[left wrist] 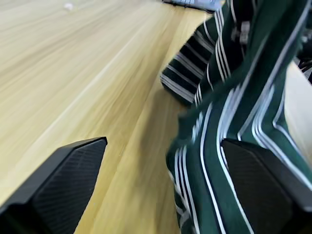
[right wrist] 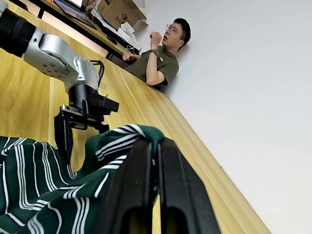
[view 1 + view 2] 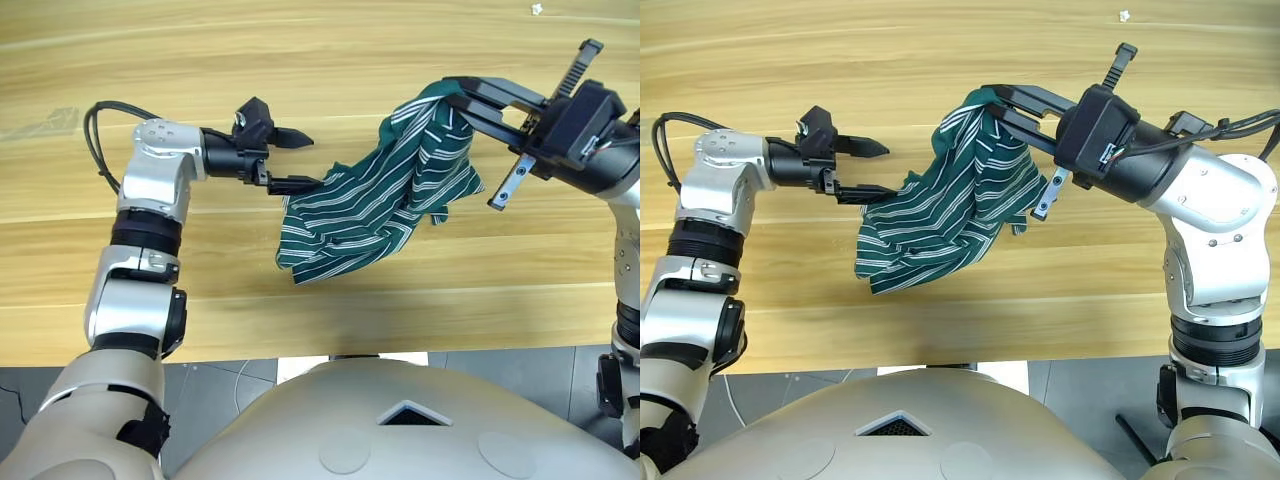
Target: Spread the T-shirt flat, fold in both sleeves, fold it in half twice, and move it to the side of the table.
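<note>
Fingers [image 2: 141,180] of right gripper [image 3: 992,100] pressed together, pinching a bunch of the T-shirt [image 3: 380,200] | T-shirt hangs crumpled from that grip over the table [image 3: 300,60], between both arms | left gripper [image 3: 314,160] has fingers spread wide, lower one touching the cloth edge, not pinching it

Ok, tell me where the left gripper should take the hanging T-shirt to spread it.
Probably grip the loose edge hanging nearest the left gripper, coming in sideways from the robot's left. The T-shirt dangles bunched from the shut right gripper, so that edge is free.
</note>
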Tool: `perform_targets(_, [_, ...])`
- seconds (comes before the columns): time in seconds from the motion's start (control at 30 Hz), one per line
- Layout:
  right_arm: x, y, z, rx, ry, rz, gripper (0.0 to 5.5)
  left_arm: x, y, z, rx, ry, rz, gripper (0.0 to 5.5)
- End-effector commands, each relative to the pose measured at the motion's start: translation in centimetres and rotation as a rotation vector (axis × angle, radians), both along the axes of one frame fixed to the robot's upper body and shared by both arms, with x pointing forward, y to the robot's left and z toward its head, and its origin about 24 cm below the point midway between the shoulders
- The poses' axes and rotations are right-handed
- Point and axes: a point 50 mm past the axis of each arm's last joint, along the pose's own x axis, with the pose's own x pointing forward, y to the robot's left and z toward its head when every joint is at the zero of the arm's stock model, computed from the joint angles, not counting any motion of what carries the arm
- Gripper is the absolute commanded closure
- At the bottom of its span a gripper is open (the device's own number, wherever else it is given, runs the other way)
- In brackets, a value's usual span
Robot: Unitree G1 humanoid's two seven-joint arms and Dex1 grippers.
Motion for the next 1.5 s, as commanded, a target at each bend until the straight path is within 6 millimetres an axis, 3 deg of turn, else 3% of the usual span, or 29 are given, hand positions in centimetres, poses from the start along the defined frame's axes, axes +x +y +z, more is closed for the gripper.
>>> perform_targets(0.03, [0.0,0.1,0.0,-0.013,-0.016,0.007,5.50,0.6,-1.5,0.2,-0.026,-0.005,-0.033,1.16])
perform_targets(0.13, [0.1,0.1,-0.3,-0.013,-0.013,0.011,5.50,0.0,-2.6,-0.8,-0.064,0.038,-0.057,1.16])
perform_targets(0.33, [0.5,0.1,-0.4,-0.013,-0.017,0.005,5.50,-0.9,-3.0,-2.1,-0.050,0.084,-0.101,2.08])
perform_targets(1.0, [1.0,0.0,-0.6,-0.005,-0.023,-0.027,5.50,-0.6,-1.2,-0.7,-0.038,0.032,-0.071,5.48])
perform_targets(1.2, [1.2,0.0,-0.7,0.001,-0.016,-0.032,5.50,-1.1,-1.9,-0.6,-0.049,0.019,-0.102,5.48])
perform_targets(1.33, [2.1,-0.8,-1.6,-0.006,0.016,-0.078,5.50,-0.7,-0.3,1.0,-0.039,-0.082,-0.027,5.48])
perform_targets(1.5, [4.0,-2.6,-3.3,-0.018,0.076,-0.157,5.50,0.7,3.9,7.4,-0.009,-0.454,0.393,5.48])
